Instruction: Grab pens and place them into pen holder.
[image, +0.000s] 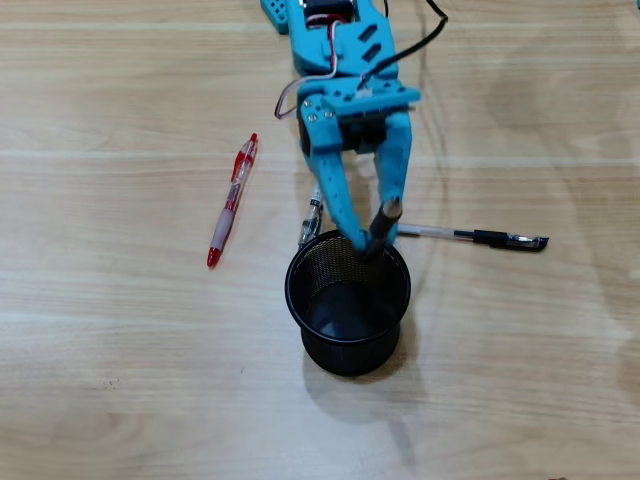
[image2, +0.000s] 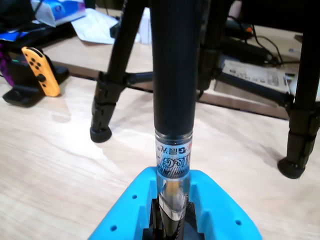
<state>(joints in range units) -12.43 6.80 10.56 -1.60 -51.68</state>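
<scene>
Tool (image: 372, 240) gripping black pen (image: 385, 215), over pen holder (image: 310, 295)

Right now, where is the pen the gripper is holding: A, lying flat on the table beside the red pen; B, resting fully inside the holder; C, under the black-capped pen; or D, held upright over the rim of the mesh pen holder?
D: the gripper clamps the black pen upright, its lower end at the rim of the mesh pen holder.
</scene>
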